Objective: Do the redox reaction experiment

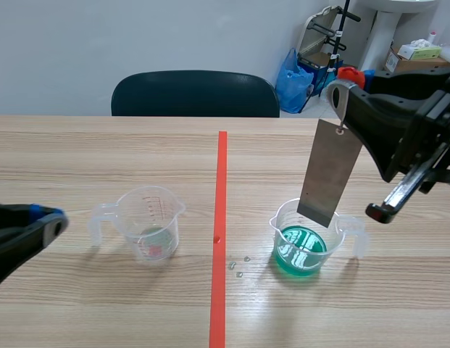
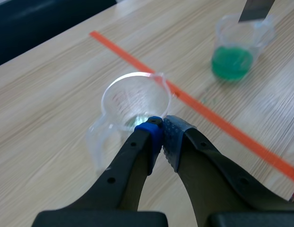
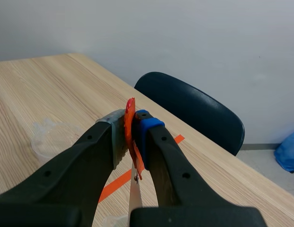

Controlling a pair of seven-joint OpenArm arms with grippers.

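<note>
A grey metal plate (image 1: 328,172) hangs upright from my right gripper (image 1: 339,93), its lower edge just inside the mouth of a clear beaker of green liquid (image 1: 304,243). In the right wrist view the right gripper (image 3: 132,118) is shut on an orange clip (image 3: 131,130) from which the plate (image 3: 134,201) hangs. A second clear beaker (image 1: 146,221), almost empty, stands left of the tape line. My left gripper (image 1: 49,220) is shut on nothing, low at the left; in its own view the left gripper (image 2: 161,125) sits just short of that beaker (image 2: 132,99). The green beaker (image 2: 232,61) lies further ahead.
A few small droplets (image 1: 239,265) lie on the wooden table (image 1: 101,152) between the tape line and the green beaker. A dark chair (image 1: 196,94) stands at the far edge. A blue bag (image 1: 293,72) and boxes are behind it on the right.
</note>
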